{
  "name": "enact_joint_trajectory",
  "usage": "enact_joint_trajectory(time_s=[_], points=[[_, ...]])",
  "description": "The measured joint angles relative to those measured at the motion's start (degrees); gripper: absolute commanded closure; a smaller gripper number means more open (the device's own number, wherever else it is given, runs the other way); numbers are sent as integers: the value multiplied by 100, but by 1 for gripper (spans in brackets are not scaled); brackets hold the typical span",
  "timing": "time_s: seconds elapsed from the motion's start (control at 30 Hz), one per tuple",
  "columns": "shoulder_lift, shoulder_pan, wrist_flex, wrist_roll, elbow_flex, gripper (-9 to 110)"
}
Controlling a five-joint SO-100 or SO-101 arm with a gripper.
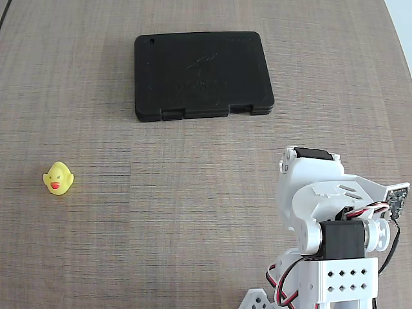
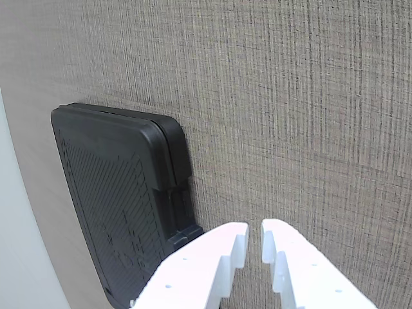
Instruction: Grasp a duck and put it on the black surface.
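Fixed view, duck: duck (image 1: 58, 178) sits upright on the table (image 1: 193, 212) at the left, beak toward the camera; nothing touches it; it is well apart from both case and arm
Fixed view, case: black case (image 1: 203, 76) lies flat at the top centre, latch notches on its near edge; its top is bare; no duck on it
Fixed view, arm: arm (image 1: 335, 238) is folded at the lower right corner, well clear of the duck; gripper itself is hidden behind the arm's own body here
Wrist view, gripper: gripper (image 2: 255, 243) enters from the bottom edge; its two white fingers (image 2: 212, 264) stand nearly together, with only a narrow slit between the tips; nothing is held between them
Wrist view, case: case (image 2: 116, 199) fills the lower left, seen slanted, top face and near edge both showing; left finger overlaps its corner in the picture, but contact cannot be judged
Wrist view, duck: not in sight; only bare woven-look table lies ahead of the fingertips
Step in hand: judged as the very start; reach for the duck not yet begun
Next move calls for: a swing toward the left of the fixed view; jaws widened enough to straddle the duck's round body; a descent over it before closing; the body is small and smooth, so an off-centre pinch may squirt it aside
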Motion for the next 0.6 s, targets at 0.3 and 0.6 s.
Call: enact_joint_trajectory(time_s=[0.3,0.6], points=[[0,343,-26,0,0,100],[0,422,-35,0,-62,100]])
